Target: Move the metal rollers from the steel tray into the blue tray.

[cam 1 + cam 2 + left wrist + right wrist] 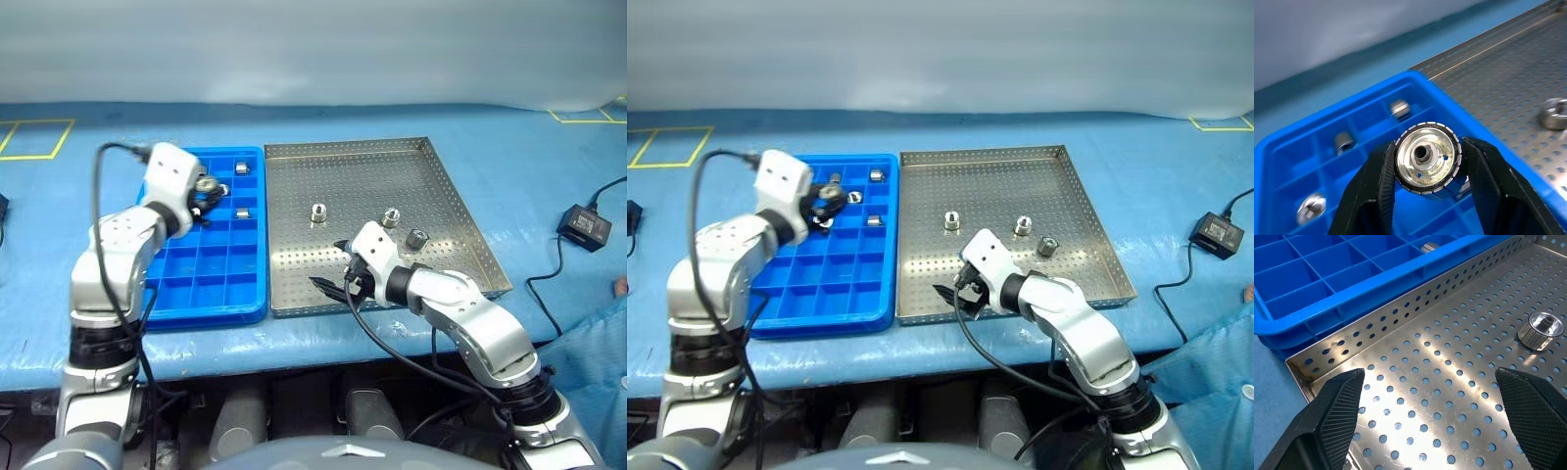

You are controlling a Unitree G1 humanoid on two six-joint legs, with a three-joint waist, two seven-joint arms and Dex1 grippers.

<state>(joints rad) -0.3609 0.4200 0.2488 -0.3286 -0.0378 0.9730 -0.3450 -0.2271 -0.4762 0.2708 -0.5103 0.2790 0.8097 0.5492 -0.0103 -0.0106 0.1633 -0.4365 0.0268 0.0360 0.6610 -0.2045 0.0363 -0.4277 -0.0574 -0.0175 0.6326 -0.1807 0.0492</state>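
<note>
Left gripper (1425, 161) clamps a roller (1426, 157) above the blue tray (1283, 161).

Blue tray (206, 299) left of steel tray (460, 211), touching; 3 rollers (318, 211) in latter

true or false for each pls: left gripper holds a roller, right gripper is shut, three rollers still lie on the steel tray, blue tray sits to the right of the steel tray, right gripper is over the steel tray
1. The left gripper holds a roller. True.
2. The right gripper is shut. False: its fingers stand wide apart with nothing between them.
3. Three rollers lie on the steel tray. True.
4. The blue tray sits to the right of the steel tray. False: it is on its left, side by side.
5. The right gripper is over the steel tray. True, near its front left corner.
</note>
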